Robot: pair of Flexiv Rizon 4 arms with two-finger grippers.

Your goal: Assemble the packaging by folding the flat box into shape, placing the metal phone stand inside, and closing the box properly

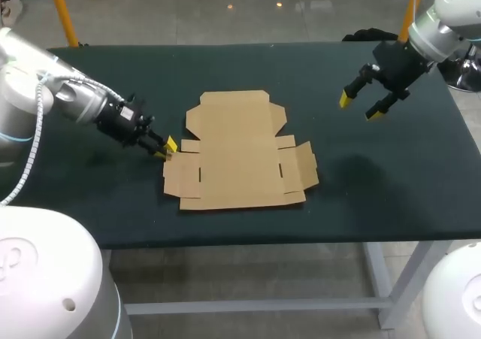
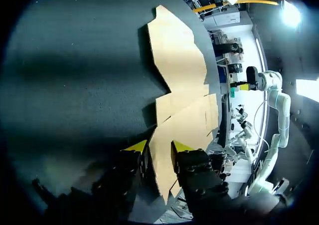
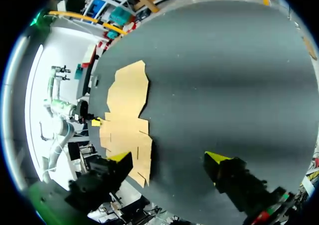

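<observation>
Table: a dark-covered table (image 1: pixel 391 196) spans the head view from side to side. Its near edge runs across the lower part of the frame.

Flat box: the flat box (image 1: pixel 239 151) lies unfolded at the centre of the frame, plain brown card resting on the cloth. Its widest part is towards the near edge, with a side flap sticking out at left and at right and short slits by the fold lines. A narrower panel with clipped corners points towards the far edge.

Left flap: the left flap (image 1: pixel 180 175) sits just left of centre, the part of the box closest to the left arm.

Left gripper: the left arm comes in from the left edge of the frame and slants down to the cloth. The left gripper (image 1: pixel 167 146) is low at the far corner of the left flap, centre-left of the frame. In the left wrist view that corner of card runs in between the two yellow fingertips (image 2: pixel 137 146). The fingers stand a narrow gap apart. One tip is against the card's edge and a dark sliver shows between the other tip and the card, so nothing is pinched.

Right gripper: the right gripper (image 1: pixel 358 107) hangs above the table in the upper right of the frame, well apart from the box. Its fingers are spread wide with only bare cloth between them. In the right wrist view the box lies ahead of it, off beyond one finger.
</observation>
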